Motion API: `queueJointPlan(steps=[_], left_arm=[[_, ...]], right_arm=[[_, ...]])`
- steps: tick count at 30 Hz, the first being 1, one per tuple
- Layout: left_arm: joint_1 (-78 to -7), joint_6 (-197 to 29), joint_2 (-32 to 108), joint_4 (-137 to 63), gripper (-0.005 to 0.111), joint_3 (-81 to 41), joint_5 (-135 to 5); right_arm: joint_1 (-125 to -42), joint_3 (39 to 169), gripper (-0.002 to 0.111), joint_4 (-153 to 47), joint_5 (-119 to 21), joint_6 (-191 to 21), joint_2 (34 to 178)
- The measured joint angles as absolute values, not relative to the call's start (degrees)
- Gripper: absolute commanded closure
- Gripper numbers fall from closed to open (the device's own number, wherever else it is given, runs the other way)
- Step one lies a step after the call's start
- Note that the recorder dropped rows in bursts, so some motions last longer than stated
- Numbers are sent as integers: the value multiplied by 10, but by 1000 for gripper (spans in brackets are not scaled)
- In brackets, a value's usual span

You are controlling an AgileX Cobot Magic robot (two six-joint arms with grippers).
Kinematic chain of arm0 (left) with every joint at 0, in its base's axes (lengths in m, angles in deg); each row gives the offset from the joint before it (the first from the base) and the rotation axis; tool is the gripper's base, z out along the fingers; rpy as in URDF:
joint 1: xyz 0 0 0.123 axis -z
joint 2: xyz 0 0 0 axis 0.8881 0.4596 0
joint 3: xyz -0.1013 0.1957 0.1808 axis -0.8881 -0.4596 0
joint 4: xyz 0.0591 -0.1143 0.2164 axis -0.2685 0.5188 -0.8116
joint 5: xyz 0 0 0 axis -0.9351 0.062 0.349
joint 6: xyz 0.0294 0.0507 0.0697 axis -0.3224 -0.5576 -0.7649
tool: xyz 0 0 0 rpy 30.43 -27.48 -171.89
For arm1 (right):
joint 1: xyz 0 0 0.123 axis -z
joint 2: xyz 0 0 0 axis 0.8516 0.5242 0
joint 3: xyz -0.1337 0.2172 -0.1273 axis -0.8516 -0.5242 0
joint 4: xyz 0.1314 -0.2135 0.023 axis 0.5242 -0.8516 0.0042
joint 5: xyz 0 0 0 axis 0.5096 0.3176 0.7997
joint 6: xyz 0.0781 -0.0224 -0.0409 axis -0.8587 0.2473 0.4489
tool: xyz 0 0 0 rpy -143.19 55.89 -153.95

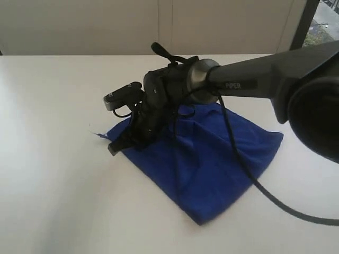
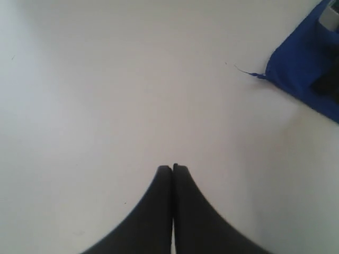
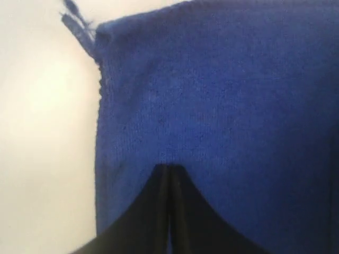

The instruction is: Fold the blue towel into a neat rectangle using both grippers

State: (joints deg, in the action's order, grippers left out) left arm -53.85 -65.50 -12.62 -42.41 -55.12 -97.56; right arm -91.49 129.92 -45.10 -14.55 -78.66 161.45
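The towel (image 1: 212, 164) lies near the middle of the table (image 1: 47, 201). It looks already doubled, with rumples under the arm. The right tool (image 3: 169, 167) has its jaws closed tight and its tips on the cloth beside the frayed corner at the towel's 9 o'clock. The left tool (image 2: 172, 168) is likewise closed, holds nothing, and hangs over bare table near that same corner.

I judge this to be the right tool sweeping over the towel to spread or smooth it. A further fold would call for both tools to open, take neighbouring corners and lift together.

Whether a nip of cloth sits between the right tips is unclear. The arm covers the towel's 11 o'clock part. The left arm is out of the exterior view, and I cannot count the layers.
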Motion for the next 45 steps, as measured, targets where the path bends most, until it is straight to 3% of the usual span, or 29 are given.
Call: queueJointPlan(steps=[12,24,31,45], left_arm=[[-539,-655,-126,-424,107,-551,-976],[-539,-655,-126,-424,107,-551,-976],[-539,-655,-126,-424,107,-551,-976],[-539,-655,-126,-424,107,-551,-976]], right_arm=[[-890,1378,108,-448,-295,-983,1691],[-846,1377,108,-548,-61,-905,1537],[-774,1292,108,-585,2,-876,1523],[-719,1148,108,-591,-77,-875,1519]])
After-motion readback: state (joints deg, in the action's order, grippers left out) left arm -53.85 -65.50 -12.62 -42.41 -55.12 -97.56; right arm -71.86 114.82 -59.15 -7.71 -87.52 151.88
